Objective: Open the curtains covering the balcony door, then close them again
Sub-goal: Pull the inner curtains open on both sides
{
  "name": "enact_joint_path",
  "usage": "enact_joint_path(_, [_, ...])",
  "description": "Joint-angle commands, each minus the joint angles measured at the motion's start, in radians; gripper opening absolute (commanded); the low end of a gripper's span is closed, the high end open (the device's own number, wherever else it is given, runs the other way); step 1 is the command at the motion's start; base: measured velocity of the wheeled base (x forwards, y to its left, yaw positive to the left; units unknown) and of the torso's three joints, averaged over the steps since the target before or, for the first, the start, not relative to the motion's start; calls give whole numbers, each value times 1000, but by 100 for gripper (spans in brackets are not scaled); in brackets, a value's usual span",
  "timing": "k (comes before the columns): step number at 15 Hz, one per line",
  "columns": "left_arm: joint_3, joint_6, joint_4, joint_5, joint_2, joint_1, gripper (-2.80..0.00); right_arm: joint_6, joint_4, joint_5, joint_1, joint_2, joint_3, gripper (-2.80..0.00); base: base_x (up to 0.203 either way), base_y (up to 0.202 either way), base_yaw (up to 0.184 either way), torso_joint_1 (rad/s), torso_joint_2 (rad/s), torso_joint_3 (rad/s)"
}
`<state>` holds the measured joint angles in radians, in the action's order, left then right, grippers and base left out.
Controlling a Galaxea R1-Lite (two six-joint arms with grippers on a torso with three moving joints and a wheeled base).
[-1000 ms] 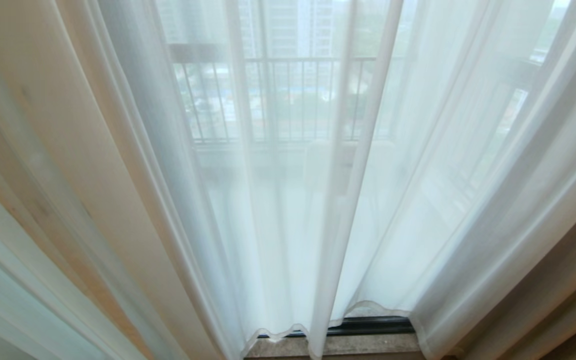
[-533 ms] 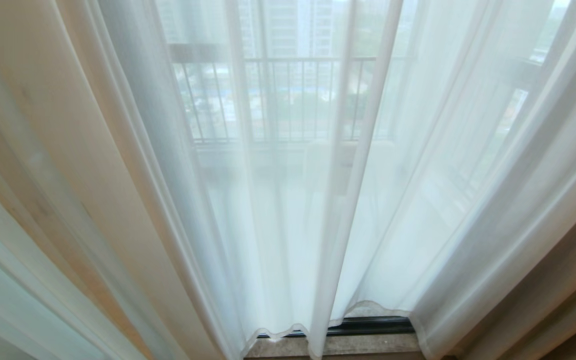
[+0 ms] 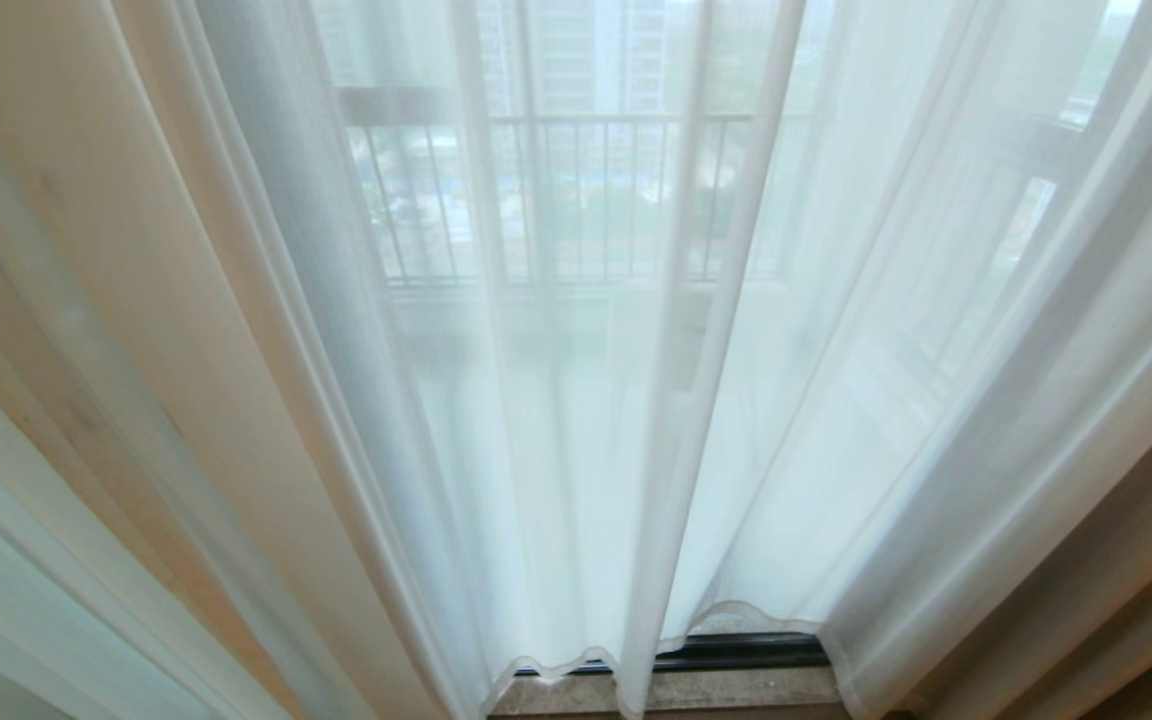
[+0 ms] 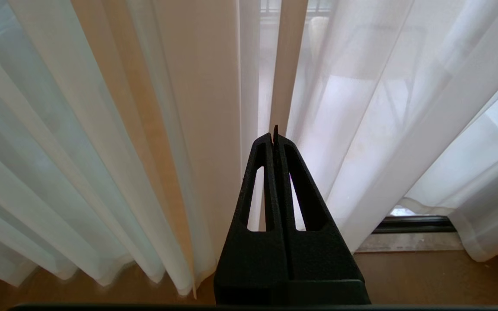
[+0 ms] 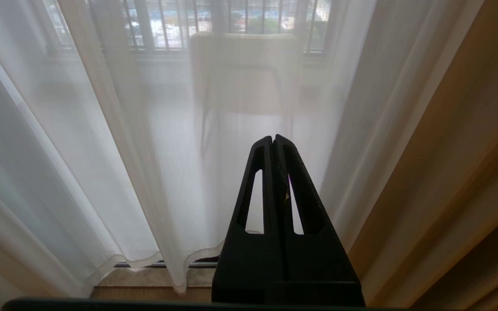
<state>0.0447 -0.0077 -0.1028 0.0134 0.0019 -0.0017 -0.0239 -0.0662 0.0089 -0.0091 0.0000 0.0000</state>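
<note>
1. Curtains point(image 3: 576, 420) hang drawn across the balcony door point(image 3: 736, 652), sheer white, soft vertical folds down to the floor
2. Two panels meet approx. centre of head view; hems wavy, just above a stone sill point(image 3: 726, 690)
3. Only a short dark strip of the door's bottom track shows under the hems; rest of door is veiled by fabric
4. Through the sheer: railing point(image 3: 576, 190) w/ dark bars, pale chair point(image 5: 242, 73), tall buildings beyond, all hazy
5. Heavier brown drape point(image 3: 1136, 620) at far right edge, beside the right sheer panel
6. Left claw point(image 4: 274, 131): black, fingers pressed together, closed on nothing, tip pointing at folds of the left panel; can't tell if it touches the cloth
7. Right claw point(image 5: 273, 138): also closed, empty, facing the sheer w/ the chair behind it; brown drape close on its one side
8. Neither arm shows in head view
9. Wood floor point(image 4: 404, 276) visible below the hems in left wrist view
</note>
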Motion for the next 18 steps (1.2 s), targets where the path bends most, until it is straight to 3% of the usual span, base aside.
enact_joint_path(1, [1, -1, 0, 0, 0, 0, -280, -1, -1, 0, 0, 0, 0, -280, 0, 0, 0, 0, 0, 0])
enact_joint_path(18, [0, -2, 0, 0, 0, 0, -280, -1, -1, 0, 0, 1, 0, -280, 0, 0, 0, 0, 0, 0])
